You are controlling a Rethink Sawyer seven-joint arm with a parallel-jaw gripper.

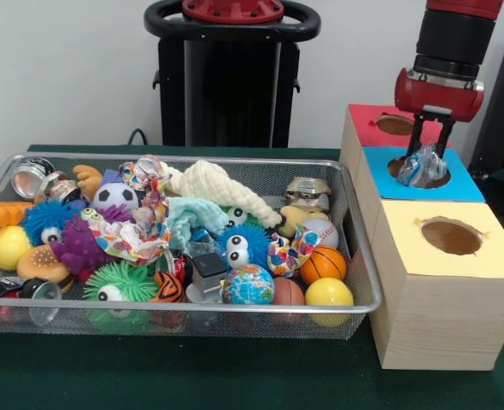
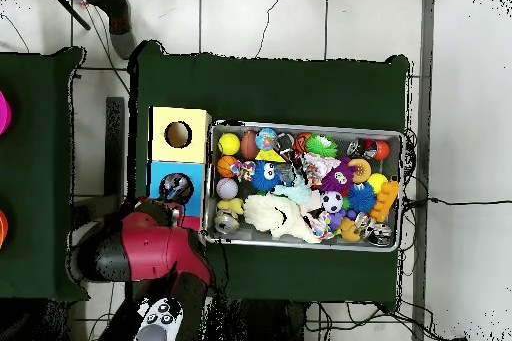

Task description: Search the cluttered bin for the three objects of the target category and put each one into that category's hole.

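My gripper (image 1: pixel 429 154) hangs over the round hole of the blue-topped box (image 1: pixel 465 184), the middle one of three wooden boxes. Its fingers are shut on a crumpled silvery-blue piece (image 1: pixel 423 167) that sits partly down in the hole. In the overhead view this piece (image 2: pixel 176 188) shows in the blue box's hole, just beyond the red arm (image 2: pixel 150 252). The wire bin (image 1: pixel 365 282) is heaped with toys. Among them are a crushed metal can (image 1: pixel 307 190) at the far right and silver cans (image 1: pixel 32 177) at the far left.
A yellow-topped box (image 1: pixel 444 256) with an open hole stands nearest the camera, and a red-topped box (image 1: pixel 380 124) lies behind the blue one. The bin also holds balls (image 1: pixel 323 265), spiky googly-eyed toys (image 1: pixel 120 282), a globe ball (image 1: pixel 248 284) and a cream rope toy (image 1: pixel 218 184). Dark green cloth (image 2: pixel 300 82) covers the table.
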